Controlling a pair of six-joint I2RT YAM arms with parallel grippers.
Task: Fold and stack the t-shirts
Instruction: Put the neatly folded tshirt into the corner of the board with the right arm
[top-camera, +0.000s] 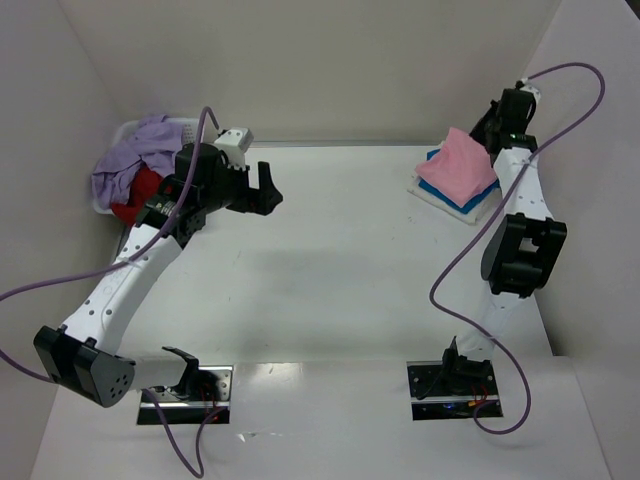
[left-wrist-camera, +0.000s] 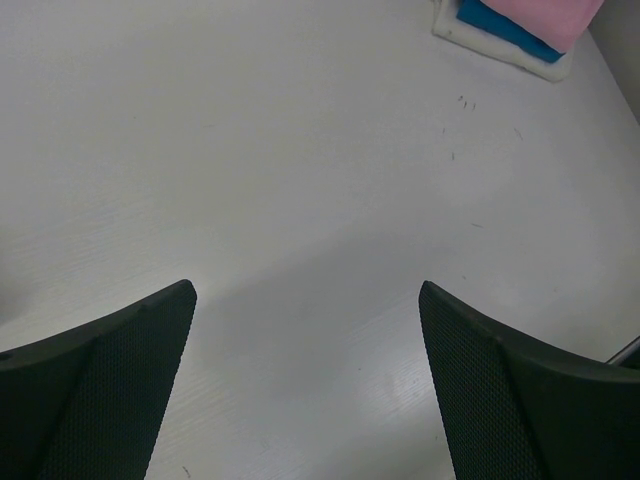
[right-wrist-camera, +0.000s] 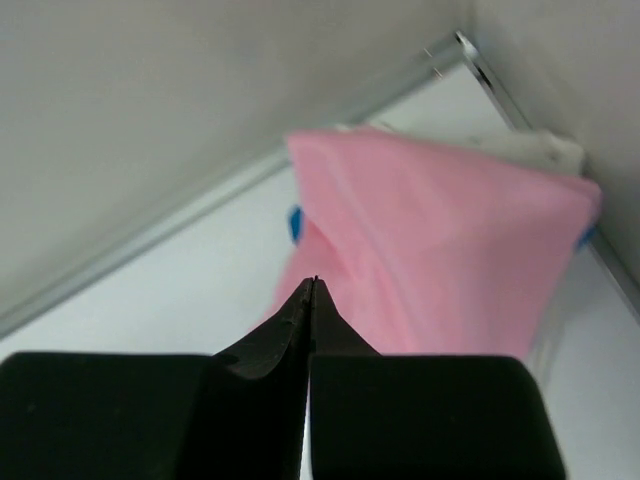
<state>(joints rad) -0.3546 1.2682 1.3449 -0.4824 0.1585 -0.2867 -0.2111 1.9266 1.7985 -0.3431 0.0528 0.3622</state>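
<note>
A light pink t-shirt (top-camera: 458, 165) lies folded on top of a bright blue t-shirt (top-camera: 472, 199) at the back right, both on a white folded layer (top-camera: 438, 191). My right gripper (top-camera: 488, 128) hangs just behind this stack by the wall. It is shut, and in the right wrist view its tips (right-wrist-camera: 314, 282) meet in front of the pink t-shirt (right-wrist-camera: 450, 250) with nothing seen between them. A lavender t-shirt (top-camera: 130, 160) and a red t-shirt (top-camera: 140, 195) are heaped in the basket. My left gripper (top-camera: 262, 195) is open and empty above the bare table (left-wrist-camera: 307, 290).
The white perforated basket (top-camera: 190, 125) stands at the back left against the wall. Walls close in the table at the back and on both sides. The stack (left-wrist-camera: 520, 25) shows at the top right of the left wrist view. Purple cables loop off both arms.
</note>
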